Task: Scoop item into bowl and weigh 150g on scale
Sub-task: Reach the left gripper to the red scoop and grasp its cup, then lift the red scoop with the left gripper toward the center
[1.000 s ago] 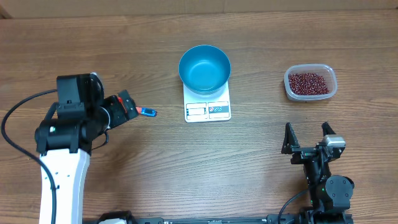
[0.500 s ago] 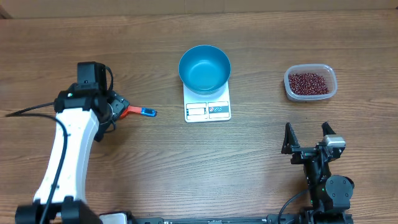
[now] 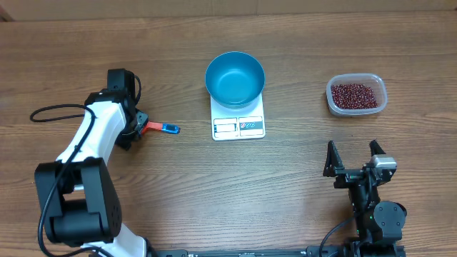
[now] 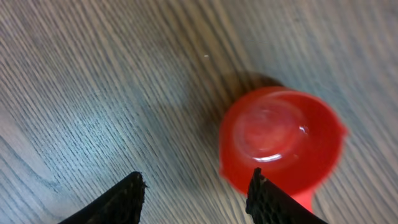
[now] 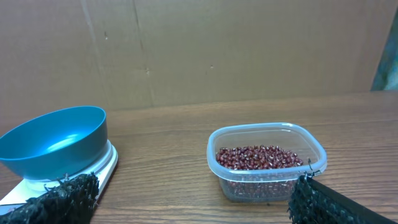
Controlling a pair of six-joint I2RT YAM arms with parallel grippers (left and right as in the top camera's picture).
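**Hovering Low at the Scoop**

Poising the left end effector point(image 4: 196, 183) low over the red scoop point(image 4: 280, 140) on the counter point(image 3: 285, 200), fingers point(image 4: 118, 202) parted with bare wood between, gripping nothing (one finger overlapping the cup's rim); holding the right end effector point(image 3: 351, 147) wide open, empty; finding the bowl point(image 3: 235, 78) on the scale point(image 3: 238, 126), beans point(image 3: 355, 94) in the clear tub point(image 3: 381, 104), well apart.

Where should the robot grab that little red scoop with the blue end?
By its thin handle, coming straight down from above with one finger on each long side. The scoop lies flat on the table, so the handle is narrow and easy to pinch. The round cup is much wider and has to stay free for the beans.
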